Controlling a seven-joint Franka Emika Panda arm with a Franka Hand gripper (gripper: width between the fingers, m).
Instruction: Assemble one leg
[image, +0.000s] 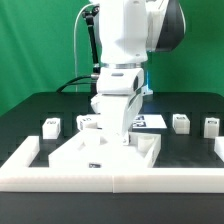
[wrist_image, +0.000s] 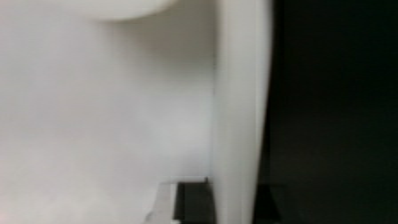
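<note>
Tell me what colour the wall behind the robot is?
The backdrop is green, clearest in the exterior view.

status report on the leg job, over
Gripper down at the white panel, open or shut unclear. Nearest leg loose on the table, beside it on the exterior view's left; not attached. Nothing visibly in the way.

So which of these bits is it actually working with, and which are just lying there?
Part of the job:
- four legs, small white tagged posts
- panel under the arm, likely what a leg goes onto

Just there:
- marker board, behind the panel
- white frame along the table's front edge
</note>
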